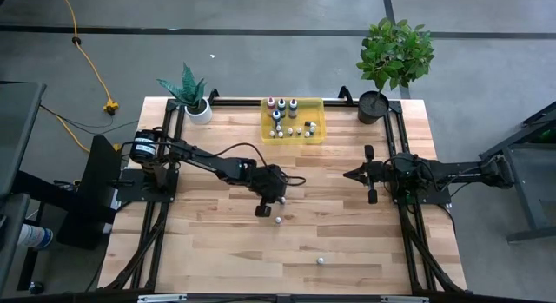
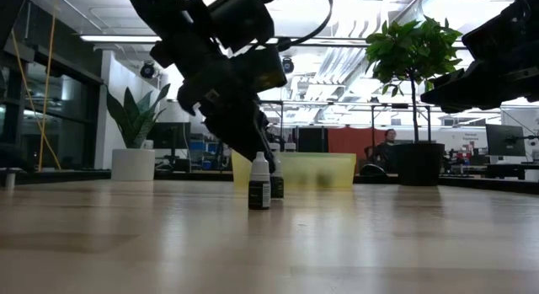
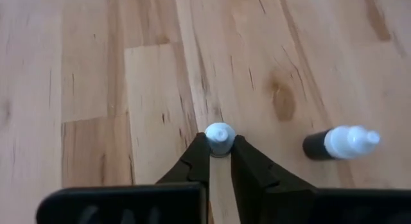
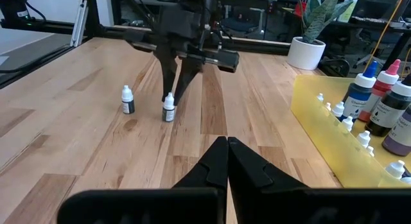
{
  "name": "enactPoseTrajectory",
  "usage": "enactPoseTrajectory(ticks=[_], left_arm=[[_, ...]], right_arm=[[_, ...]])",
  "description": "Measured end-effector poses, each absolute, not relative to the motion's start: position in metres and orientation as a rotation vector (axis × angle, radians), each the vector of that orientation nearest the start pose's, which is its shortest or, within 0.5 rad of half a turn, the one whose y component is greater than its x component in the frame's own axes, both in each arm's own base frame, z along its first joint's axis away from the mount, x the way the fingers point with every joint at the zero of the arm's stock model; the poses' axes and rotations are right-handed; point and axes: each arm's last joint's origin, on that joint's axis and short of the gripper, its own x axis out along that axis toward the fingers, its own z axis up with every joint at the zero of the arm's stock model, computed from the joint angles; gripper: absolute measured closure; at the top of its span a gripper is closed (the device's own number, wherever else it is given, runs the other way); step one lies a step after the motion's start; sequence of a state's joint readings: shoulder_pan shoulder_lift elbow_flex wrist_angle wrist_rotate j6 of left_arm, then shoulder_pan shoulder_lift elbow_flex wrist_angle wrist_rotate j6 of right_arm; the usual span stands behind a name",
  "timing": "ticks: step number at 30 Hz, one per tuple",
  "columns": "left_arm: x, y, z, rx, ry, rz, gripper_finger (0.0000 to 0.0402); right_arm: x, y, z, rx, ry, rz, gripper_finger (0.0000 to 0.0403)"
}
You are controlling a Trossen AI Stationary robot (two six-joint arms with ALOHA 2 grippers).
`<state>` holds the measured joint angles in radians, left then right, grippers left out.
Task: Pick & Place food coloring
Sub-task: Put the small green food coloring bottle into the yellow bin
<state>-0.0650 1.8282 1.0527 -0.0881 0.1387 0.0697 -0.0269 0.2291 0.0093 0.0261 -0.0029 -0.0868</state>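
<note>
Wooden table (image 1: 217, 242), yellow tray (image 1: 294, 136) far centre | left gripper (image 3: 219, 153) mid-table, clenched on small bottle (image 3: 219, 138), apparently upright | lift straight, clear loose bottle (image 3: 340, 142) beside | right gripper (image 4: 227, 147) idle right, closed empty

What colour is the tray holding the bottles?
Translucent yellow tray; right wrist view shows it best, with bottles inside.

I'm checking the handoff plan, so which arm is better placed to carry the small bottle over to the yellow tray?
The left. Its gripper is already closed around a small white-capped bottle mid-table, while the right gripper is shut and empty by the table's right edge.
</note>
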Motion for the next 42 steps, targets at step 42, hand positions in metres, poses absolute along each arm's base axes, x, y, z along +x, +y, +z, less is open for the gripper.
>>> enactPoseTrajectory(ticks=[42], left_arm=[[0.388, 0.141, 0.257, -0.474, 0.762, 0.704, 0.0371]], right_arm=[[0.110, -0.003, 0.150, -0.083, 0.194, -0.015, 0.0402]])
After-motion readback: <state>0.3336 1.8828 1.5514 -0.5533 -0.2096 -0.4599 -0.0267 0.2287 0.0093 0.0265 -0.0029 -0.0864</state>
